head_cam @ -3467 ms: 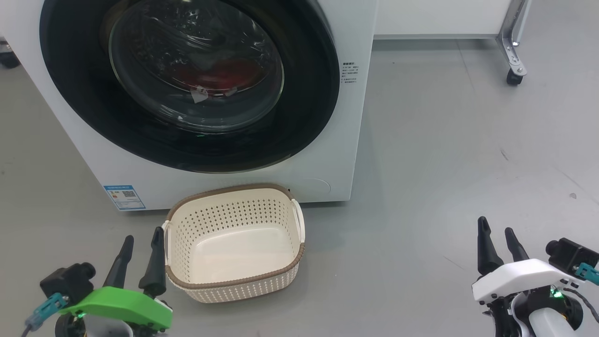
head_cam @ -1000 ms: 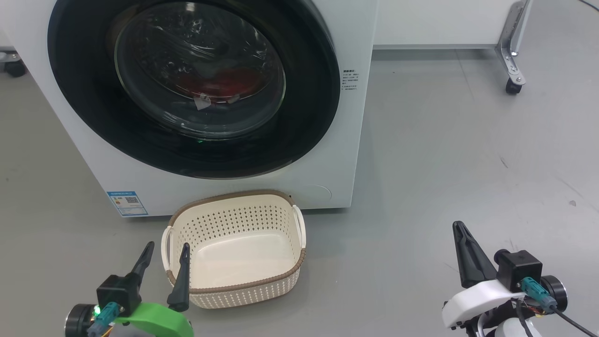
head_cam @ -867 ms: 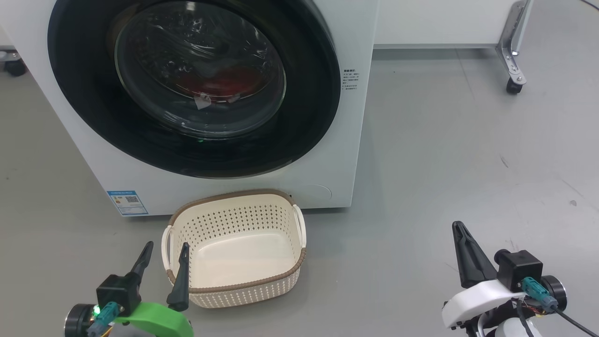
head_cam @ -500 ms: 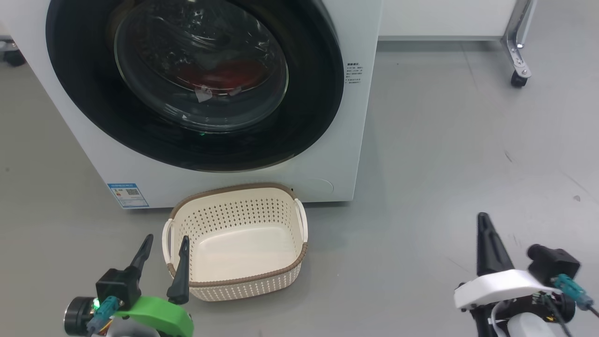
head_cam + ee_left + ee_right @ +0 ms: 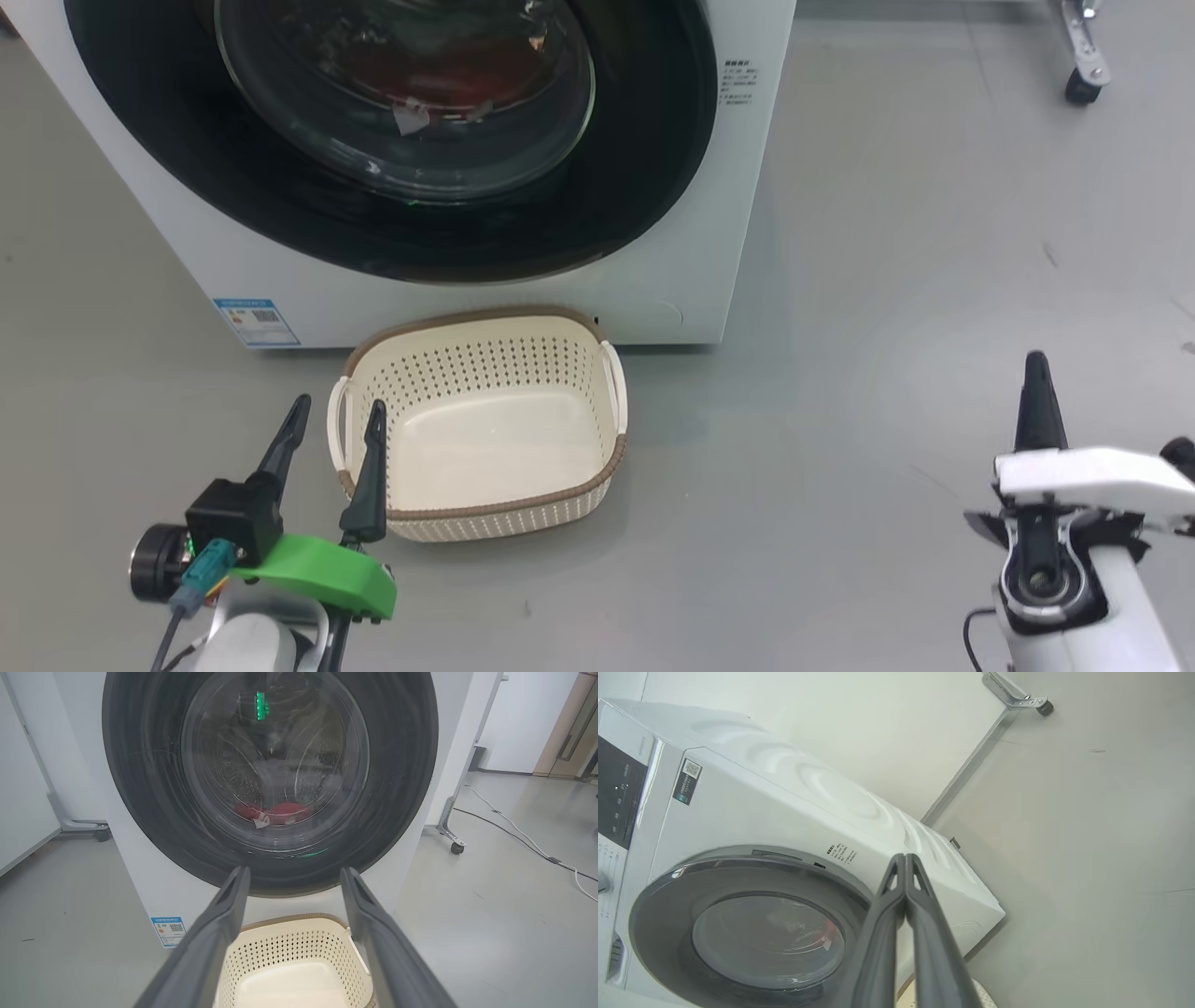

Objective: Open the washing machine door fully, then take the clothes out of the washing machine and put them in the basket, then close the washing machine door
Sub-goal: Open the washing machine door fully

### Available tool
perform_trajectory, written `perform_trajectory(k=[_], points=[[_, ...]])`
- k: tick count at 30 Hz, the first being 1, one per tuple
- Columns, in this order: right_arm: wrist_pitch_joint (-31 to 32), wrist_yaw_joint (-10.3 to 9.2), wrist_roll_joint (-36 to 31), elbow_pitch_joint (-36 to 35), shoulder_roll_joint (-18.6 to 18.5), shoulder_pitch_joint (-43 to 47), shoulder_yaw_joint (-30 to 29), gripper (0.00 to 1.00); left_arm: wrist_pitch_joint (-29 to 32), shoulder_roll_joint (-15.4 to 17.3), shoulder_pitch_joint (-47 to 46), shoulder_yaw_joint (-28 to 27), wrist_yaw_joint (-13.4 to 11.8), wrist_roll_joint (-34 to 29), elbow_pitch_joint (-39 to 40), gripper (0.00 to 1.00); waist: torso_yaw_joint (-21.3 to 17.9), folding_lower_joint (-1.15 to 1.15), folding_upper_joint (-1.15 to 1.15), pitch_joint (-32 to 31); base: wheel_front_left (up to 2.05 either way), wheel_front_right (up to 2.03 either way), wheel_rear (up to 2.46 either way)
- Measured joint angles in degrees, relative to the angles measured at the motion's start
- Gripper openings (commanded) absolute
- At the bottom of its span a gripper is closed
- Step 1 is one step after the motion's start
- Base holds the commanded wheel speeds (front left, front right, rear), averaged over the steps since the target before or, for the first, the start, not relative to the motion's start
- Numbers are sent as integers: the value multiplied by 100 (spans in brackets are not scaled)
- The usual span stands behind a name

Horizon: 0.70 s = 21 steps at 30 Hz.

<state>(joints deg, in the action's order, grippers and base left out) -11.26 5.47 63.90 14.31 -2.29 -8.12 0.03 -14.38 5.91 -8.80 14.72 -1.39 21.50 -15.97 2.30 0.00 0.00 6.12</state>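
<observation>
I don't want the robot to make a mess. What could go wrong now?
1. The left arm's open jaws hang close by the basket; sinking, they might knock it away.
2. The washing machine door is closed and glossy, so the right arm's shut jaws could slip off it.
3. The clothes lie low in the drum; pulled out, they might miss the small basket and land on the floor.

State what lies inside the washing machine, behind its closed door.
Through the door glass, red clothes lie low in the drum. The door's black rim and reflections hide the rest of the drum.
</observation>
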Motion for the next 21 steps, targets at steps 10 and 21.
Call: perform_trajectory(k=[10,21], points=[[626,2,1900,53,-26,-1146,-174,0,-5,-89,-274,-8,1,-1,181,100,185,0,0,510,0,0,0],[1443,-121,2407,320,-79,-2309,-268,0,-7,-133,-610,0,22,-19,360,100,400,0,0,1045,0,0,0]])
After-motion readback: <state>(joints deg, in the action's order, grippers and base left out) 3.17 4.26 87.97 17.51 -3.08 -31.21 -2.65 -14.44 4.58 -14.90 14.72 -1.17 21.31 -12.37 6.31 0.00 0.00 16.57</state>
